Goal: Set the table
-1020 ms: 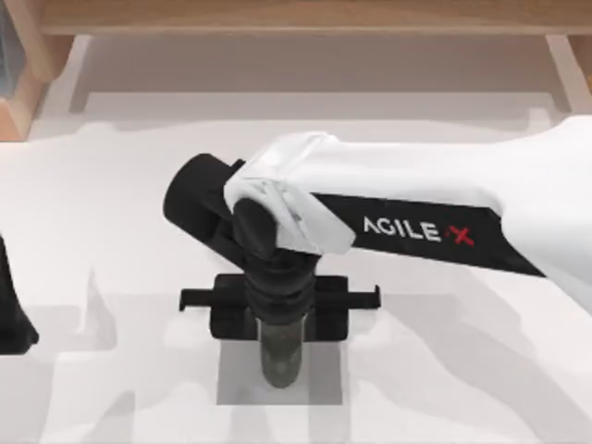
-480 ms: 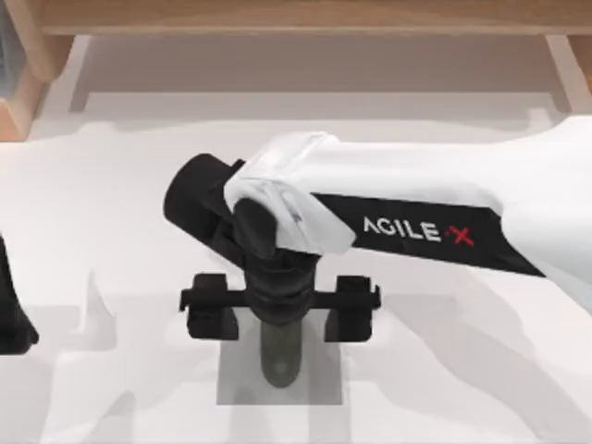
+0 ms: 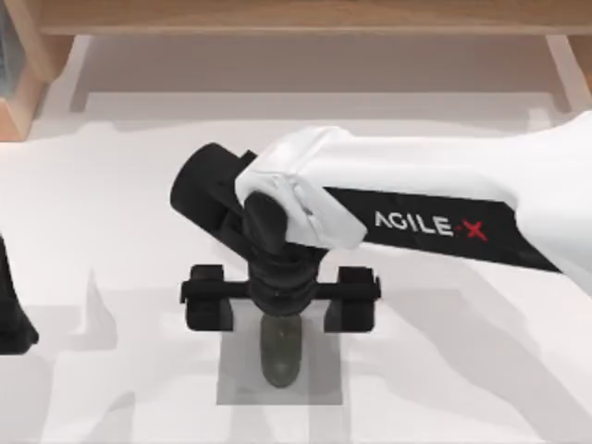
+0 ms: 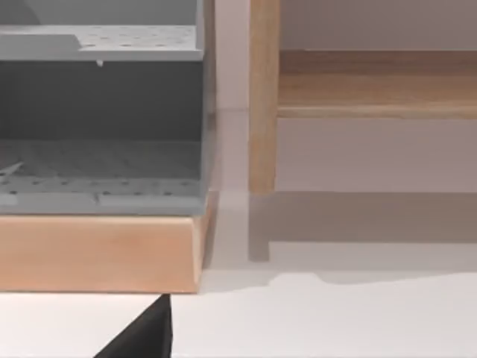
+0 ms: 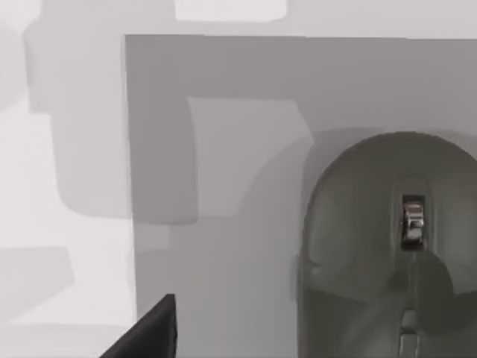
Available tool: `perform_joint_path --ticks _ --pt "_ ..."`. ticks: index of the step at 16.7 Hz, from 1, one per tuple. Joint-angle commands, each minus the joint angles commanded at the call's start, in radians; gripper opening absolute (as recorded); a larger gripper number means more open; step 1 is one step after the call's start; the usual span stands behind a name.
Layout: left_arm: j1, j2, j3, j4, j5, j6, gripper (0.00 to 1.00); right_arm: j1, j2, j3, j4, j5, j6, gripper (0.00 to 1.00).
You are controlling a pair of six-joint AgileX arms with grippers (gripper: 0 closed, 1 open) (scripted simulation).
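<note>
The table (image 3: 111, 213) spans the whole top view, its long axis running 9 to 3 o'clock. A grey pad (image 3: 233, 384) lies at 6 o'clock with a mouse (image 3: 280, 350) on it, pointing 12 o'clock. The right gripper (image 3: 280, 301) hangs above the mouse, fingers spread; since 1.0 s ago they have parted. The left gripper (image 3: 14, 314) sits parked at 9 o'clock; its state cannot be determined.

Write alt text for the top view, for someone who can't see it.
The right gripper, fingers spread open, hangs above a dark grey computer mouse lying on a grey square pad on the white table. The left arm sits at the table's left edge; a wooden frame runs along the back.
</note>
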Motion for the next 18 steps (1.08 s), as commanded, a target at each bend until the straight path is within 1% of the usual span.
perform_joint_path --ticks 4,8,12,18 --pt "0.000 0.000 0.000 0.000 0.000 0.000 1.00 -0.074 -0.066 -0.104 0.208 -0.023 -0.158 1.00" --pt "0.000 0.000 0.000 0.000 0.000 0.000 1.00 -0.192 -0.135 -0.282 0.550 -0.058 -0.400 1.00" --pt "0.000 0.000 0.000 0.000 0.000 0.000 1.00 -0.344 -0.194 -0.501 0.974 -0.105 -0.704 1.00" --pt "0.000 0.000 0.000 0.000 0.000 0.000 1.00 -0.631 -0.286 -0.830 1.621 -0.213 -1.229 1.00"
